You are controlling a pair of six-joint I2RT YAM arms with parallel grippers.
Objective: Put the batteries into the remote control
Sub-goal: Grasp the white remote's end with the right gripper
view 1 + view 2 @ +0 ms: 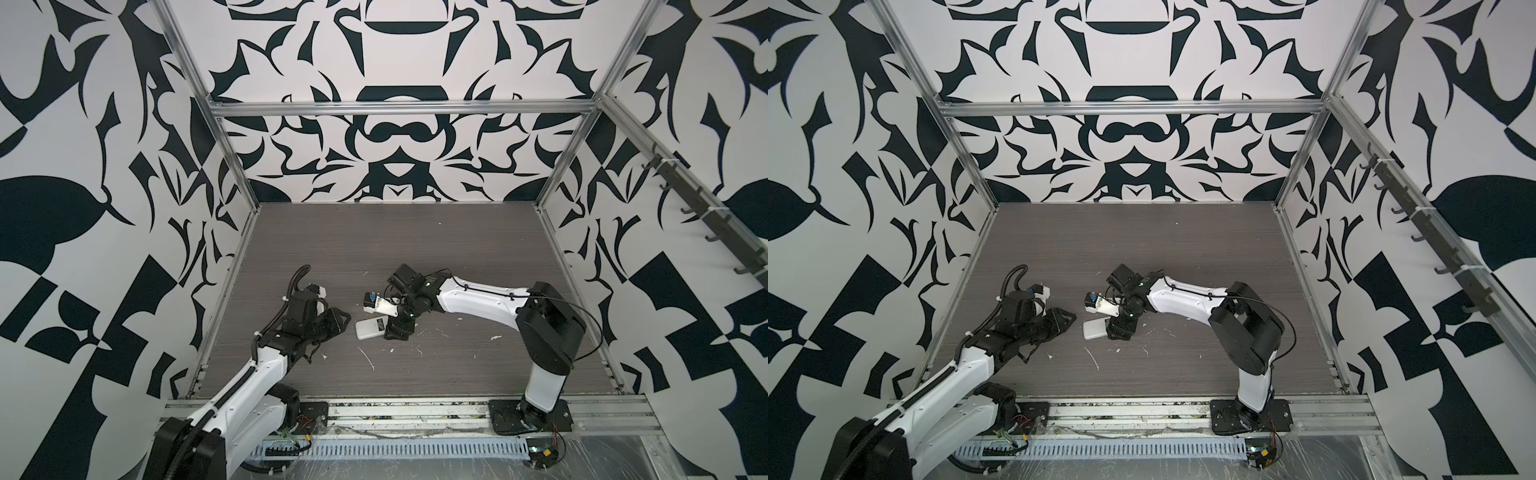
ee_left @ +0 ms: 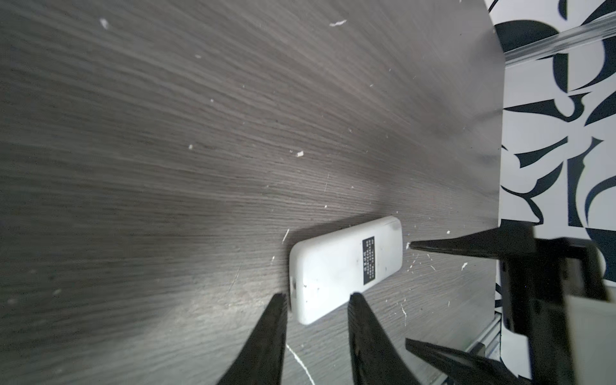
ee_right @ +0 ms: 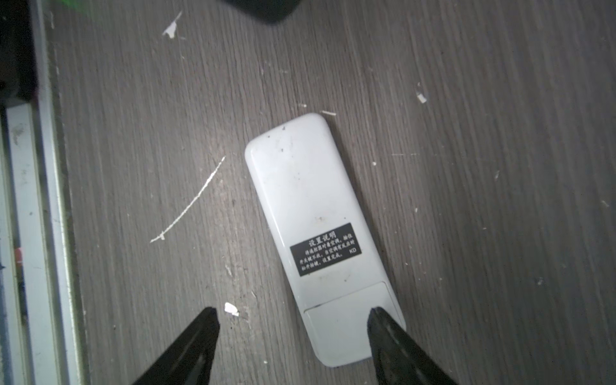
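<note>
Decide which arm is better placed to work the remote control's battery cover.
Probably the right: the right gripper is open at the cover end of the remote control, one fingertip over the battery cover; the left gripper is open at the opposite end.

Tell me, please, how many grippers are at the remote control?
2: the left gripper at the plain end of the remote control, the right gripper at its cover end; both open.

**A:** Slim rectangular white plastic remote control (image 3: 316,200), dark specks on it, black label (image 3: 325,249) with white lettering!

**B:** Grey-brown wood-grain worktop (image 1: 415,249), streaky, dotted with white flecks (image 3: 231,309).

**A:** And the walls (image 1: 395,145), bold black-and-white swirls! The left claw (image 2: 316,296) and right claw (image 3: 293,310) are plain black.
</note>
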